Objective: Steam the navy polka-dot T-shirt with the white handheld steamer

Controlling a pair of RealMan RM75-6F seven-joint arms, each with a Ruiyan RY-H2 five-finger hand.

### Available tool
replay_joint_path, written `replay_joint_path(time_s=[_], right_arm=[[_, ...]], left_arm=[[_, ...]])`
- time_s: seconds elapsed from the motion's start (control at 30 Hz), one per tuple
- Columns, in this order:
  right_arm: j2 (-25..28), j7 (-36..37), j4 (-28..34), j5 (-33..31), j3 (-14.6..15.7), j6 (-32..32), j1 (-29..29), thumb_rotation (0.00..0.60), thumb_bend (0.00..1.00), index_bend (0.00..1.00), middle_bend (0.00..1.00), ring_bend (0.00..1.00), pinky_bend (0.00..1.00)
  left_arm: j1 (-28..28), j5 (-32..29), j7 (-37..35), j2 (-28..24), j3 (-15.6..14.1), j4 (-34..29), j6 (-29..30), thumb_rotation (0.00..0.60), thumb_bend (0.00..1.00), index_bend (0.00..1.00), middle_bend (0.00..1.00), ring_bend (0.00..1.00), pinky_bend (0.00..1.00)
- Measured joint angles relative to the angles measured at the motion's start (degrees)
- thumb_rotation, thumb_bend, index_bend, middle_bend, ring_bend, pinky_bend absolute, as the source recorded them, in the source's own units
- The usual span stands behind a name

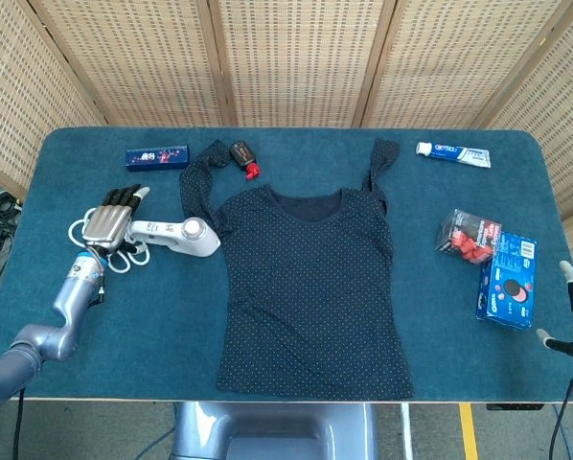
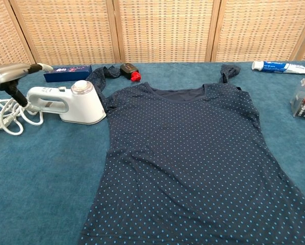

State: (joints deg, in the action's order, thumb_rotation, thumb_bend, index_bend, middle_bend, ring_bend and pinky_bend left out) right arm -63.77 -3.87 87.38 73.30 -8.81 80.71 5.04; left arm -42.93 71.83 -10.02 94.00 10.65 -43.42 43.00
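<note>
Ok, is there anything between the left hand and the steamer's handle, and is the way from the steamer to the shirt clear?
Nothing solid blocks either. The left hand hovers over the handle end of the white handheld steamer, with only the steamer's coiled white cord lying beneath it. The steamer's head sits right beside the navy polka-dot T-shirt, with nothing between them.

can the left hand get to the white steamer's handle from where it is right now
Probably yes. The left hand hovers open above the handle end of the white steamer, with only the coiled cord below it. The T-shirt lies beyond the steamer's head, out of the way.
</note>
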Motion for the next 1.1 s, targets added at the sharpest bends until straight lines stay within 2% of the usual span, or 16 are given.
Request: replay_joint_path(time_s=[0.27,0.5,0.7,1.1], right_arm=[[-0.29,-0.30,-0.37,-0.36,-0.04,-0.49,0.23,0.600,0.00,0.05,0.00,0.00,0.00],[-0.39,-0.34,-0.41,-0.28,0.06,-0.80,0.38,0.600,0.00,0.05,0.00,0.00,0.00],[-0.40,-0.27,-0.58,-0.50,0.00,-0.92,0.39,0.600,0.00,0.05,0.00,0.00,0.00],[-0.71,-0.55,-0.95,-0.57,0.14,-1.50,0.67,0.600,0.00,0.05,0.00,0.00,0.00]], left_arm=[[-1.65,4.26,-8.43,2.09,-1.03,3.02,0.33,0.600,0.24,0.00,0.00,0.00,0.00],[-3.34,5.55,-10.64,3.56,-1.72,6.48,-1.10,0.600,0.30,0.00,0.00,0.00,0.00],[-4.96,5.96,-12.46,5.42,-1.94,10.53,-3.33,0.600,0.40,0.00,0.00,0.00,0.00],[-7.46,8.12,-18.24,8.91,-3.21,17.97,-5.40,0.600,0.42,0.00,0.00,0.00,0.00]])
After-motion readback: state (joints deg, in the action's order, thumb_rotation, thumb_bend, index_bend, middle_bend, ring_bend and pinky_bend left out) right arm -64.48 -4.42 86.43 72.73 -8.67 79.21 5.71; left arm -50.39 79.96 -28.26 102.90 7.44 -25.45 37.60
